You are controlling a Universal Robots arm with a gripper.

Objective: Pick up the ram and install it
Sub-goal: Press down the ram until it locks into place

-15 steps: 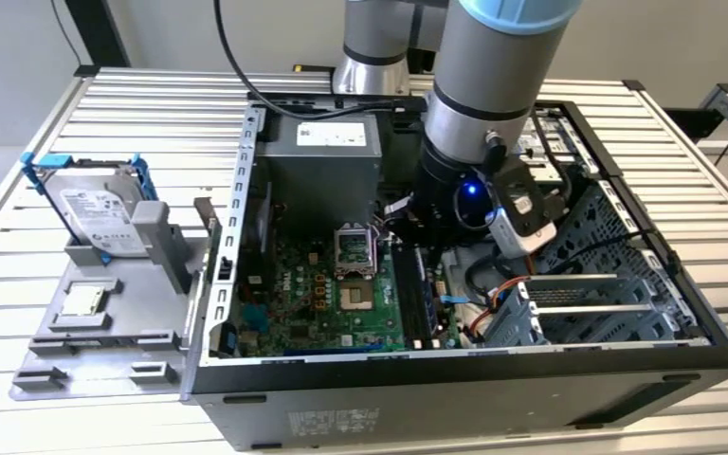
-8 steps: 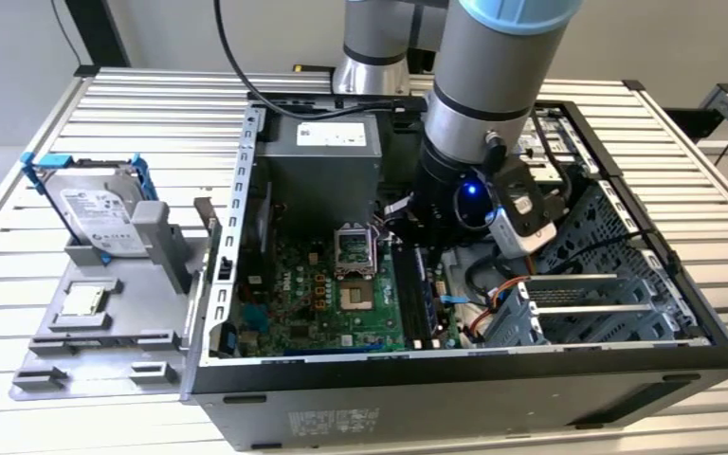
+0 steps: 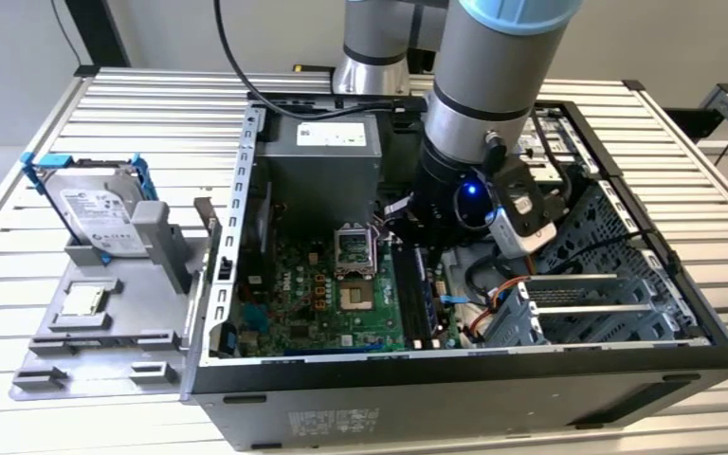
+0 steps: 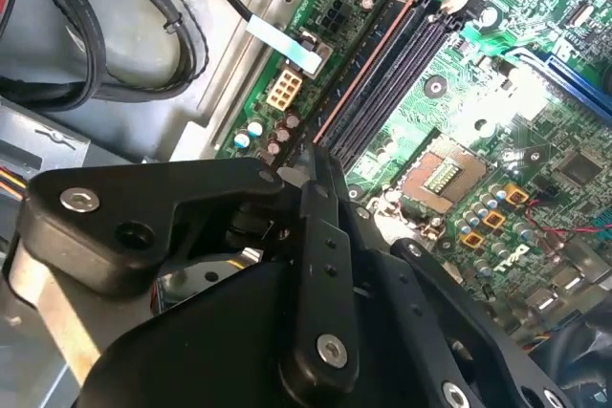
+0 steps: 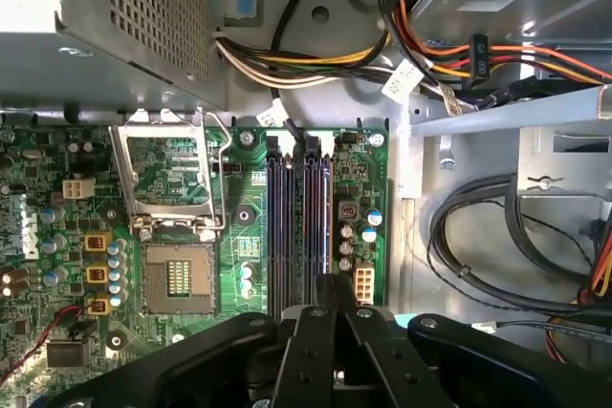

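the gripper, fingers pinched together on the ram, holds it edge-on in the slot at 1 o'clock of its tip; light, stiff, fragile, it is likely best gripped mid-length by its flat faces

A grey robot arm is seen reaching down into an open computer case, above the green motherboard, with a hard drive propped at nine o'clock.
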